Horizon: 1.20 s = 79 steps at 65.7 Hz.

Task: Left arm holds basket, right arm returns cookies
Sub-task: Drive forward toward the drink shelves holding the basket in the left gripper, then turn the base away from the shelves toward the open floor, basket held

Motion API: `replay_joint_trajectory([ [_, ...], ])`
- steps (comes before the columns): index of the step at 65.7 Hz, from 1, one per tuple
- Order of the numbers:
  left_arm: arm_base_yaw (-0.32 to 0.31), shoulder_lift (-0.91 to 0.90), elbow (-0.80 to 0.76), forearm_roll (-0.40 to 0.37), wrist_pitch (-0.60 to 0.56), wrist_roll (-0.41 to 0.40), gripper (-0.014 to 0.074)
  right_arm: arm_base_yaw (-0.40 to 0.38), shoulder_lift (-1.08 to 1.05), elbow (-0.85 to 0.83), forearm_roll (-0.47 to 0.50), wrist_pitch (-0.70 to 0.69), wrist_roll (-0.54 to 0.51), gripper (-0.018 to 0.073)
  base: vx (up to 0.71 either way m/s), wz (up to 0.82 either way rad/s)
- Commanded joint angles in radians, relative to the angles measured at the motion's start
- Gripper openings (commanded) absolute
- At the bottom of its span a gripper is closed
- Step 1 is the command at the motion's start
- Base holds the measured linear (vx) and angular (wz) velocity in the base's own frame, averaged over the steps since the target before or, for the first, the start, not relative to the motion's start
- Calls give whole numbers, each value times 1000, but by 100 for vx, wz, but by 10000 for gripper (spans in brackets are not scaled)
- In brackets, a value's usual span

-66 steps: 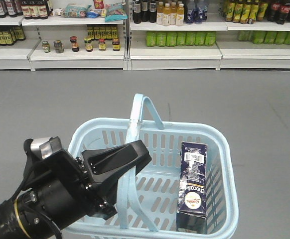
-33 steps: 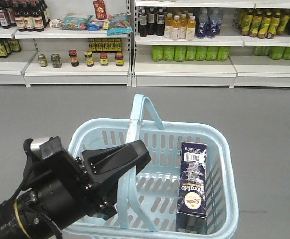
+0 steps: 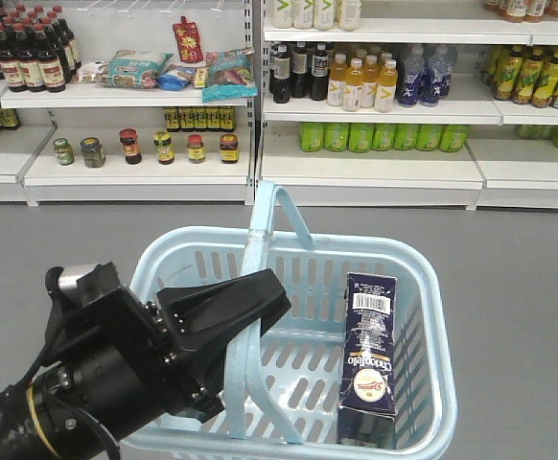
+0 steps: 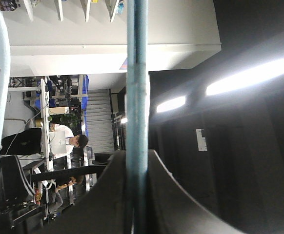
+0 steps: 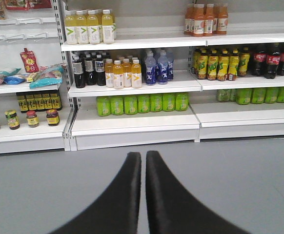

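The light blue basket (image 3: 185, 240) hangs low in the front view, one hoop handle (image 3: 256, 225) standing up. My left gripper (image 3: 258, 318), a wide black wedge, is shut on that handle; in the left wrist view the handle (image 4: 136, 73) runs straight between the jaws of the left gripper (image 4: 136, 163). The cookies (image 3: 370, 345), a tall dark navy box with a barcode label, lie inside the basket against its right side. My right gripper (image 5: 143, 158) shows only in the right wrist view, shut with nothing between its fingers, pointing at the grey floor before the shelves.
White store shelves (image 3: 375, 177) stand ahead across the grey floor. They carry green bottles (image 3: 384, 137), yellow and dark drink bottles (image 3: 356, 81), small jars (image 3: 145, 147) and snack packs (image 3: 135, 69). A person sits at a desk in the left wrist view (image 4: 66, 141).
The shelves have grown larger and slid down and right in the front view, so the robot has come nearer to them. Basket, box and left gripper keep their places relative to each other.
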Motion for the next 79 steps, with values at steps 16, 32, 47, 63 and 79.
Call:
replay_joint_trajectory([
  [16,-6,-29,-36,-28,-135,7,-3,-6,-12,18,-4,-73,-3,-11,57,-3],
  [32,-6,-29,-36,-27,-135,7,-3,-6,-12,18,-4,-73,-3,-11,56,-4],
  [47,-6,-29,-36,-27,-135,7,-3,-6,-12,18,-4,-73,-3,-11,53,-3],
  [63,-6,-29,-36,-27,-135,7,-3,-6,-12,18,-4,-73,-3,-11,50,-3],
  [79,-6,-29,-36,-27,-135,7,-3,-6,-12,18,-4,-73,-3,-11,47,-5],
])
